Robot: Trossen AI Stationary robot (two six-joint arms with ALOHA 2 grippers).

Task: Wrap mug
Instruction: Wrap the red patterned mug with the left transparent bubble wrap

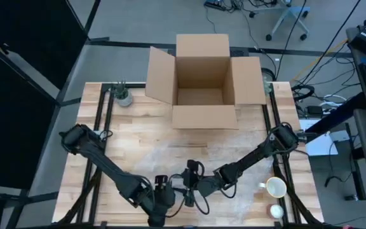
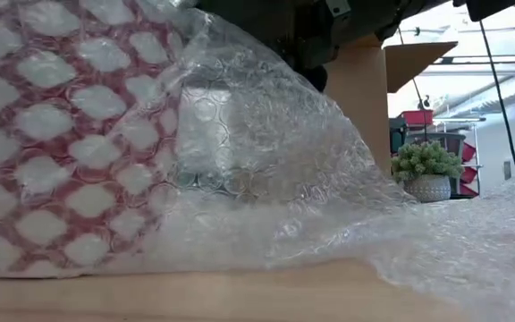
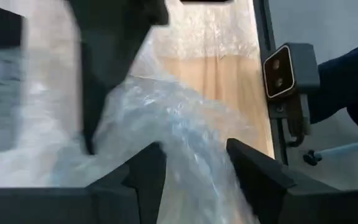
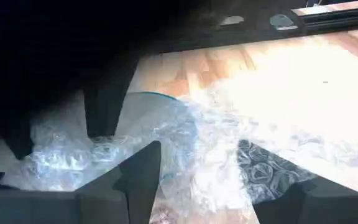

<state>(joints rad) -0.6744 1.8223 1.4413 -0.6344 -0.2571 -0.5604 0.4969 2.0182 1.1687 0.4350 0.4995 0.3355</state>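
Here, at lower centre, both spread claws, left (image 1: 164, 198) and right (image 1: 190, 181), straddle wrap (image 2: 275, 161); you should pinch it before rolling the mug (image 2: 61, 134).

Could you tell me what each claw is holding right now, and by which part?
Both claws, left and right, straddle the bubble wrap; a firm grip cannot be told.
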